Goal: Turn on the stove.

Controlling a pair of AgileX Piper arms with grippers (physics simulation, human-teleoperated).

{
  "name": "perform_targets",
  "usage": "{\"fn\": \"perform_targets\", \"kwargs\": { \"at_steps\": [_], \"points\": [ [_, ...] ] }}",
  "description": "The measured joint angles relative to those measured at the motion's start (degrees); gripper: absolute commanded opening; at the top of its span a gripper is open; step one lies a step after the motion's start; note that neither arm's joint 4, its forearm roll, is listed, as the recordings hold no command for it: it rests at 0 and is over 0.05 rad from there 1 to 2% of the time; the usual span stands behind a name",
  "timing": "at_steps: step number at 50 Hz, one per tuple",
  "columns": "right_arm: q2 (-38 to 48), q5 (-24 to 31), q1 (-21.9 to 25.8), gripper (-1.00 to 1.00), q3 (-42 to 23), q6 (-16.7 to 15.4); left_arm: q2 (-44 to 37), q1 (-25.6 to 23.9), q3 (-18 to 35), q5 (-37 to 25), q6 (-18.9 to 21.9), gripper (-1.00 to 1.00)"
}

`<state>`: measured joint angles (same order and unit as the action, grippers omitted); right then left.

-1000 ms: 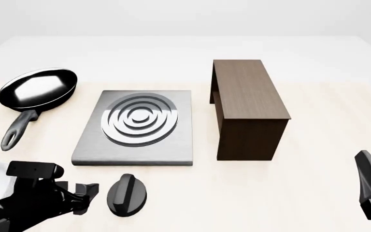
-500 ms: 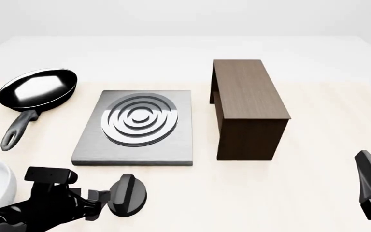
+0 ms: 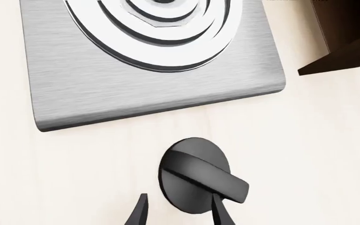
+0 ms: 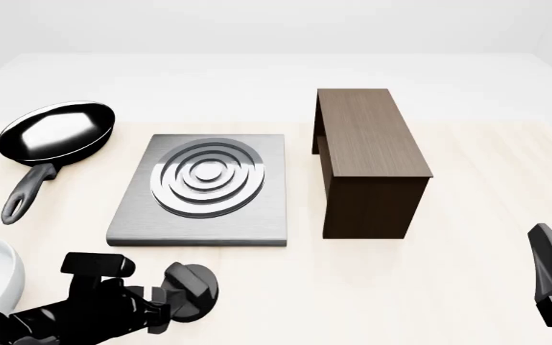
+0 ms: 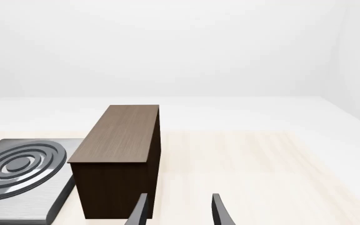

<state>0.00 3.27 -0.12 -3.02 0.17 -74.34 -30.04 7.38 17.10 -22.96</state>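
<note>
Left jaws [image 3: 176,211] now closer, straddling knob [image 3: 198,176] ridge.

Light was bright, even and diffuse, seemingly from overhead, and every view was sharp, free of blur or edge distortion. The frying pan [image 4: 57,131] carried no broad white glare. The wooden box [image 4: 367,159] cast only a faint shadow on the pale desk [image 4: 468,215].
</note>
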Motion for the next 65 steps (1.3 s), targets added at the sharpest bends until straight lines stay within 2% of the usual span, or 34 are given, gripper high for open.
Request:
{"fn": "perform_targets", "kwargs": {
  "at_steps": [18,37,42,56,65],
  "points": [
    [0.0,0.0,0.0,1.0,0.0,0.0,0.5,-4.19,1.05,0.21,-3.95,1.0],
    [0.0,0.0,0.0,1.0,0.0,0.0,8.75,-2.23,1.21,-7.45,-2.36,1.0],
    [0.0,0.0,0.0,1.0,0.0,0.0,12.37,-0.67,2.05,-11.15,-0.68,1.0],
    [0.0,0.0,0.0,1.0,0.0,0.0,24.54,8.49,7.03,-22.47,8.68,1.0],
    [0.0,0.0,0.0,1.0,0.0,0.0,27.76,12.14,9.25,-25.83,11.1,1.0]
  ]
}}
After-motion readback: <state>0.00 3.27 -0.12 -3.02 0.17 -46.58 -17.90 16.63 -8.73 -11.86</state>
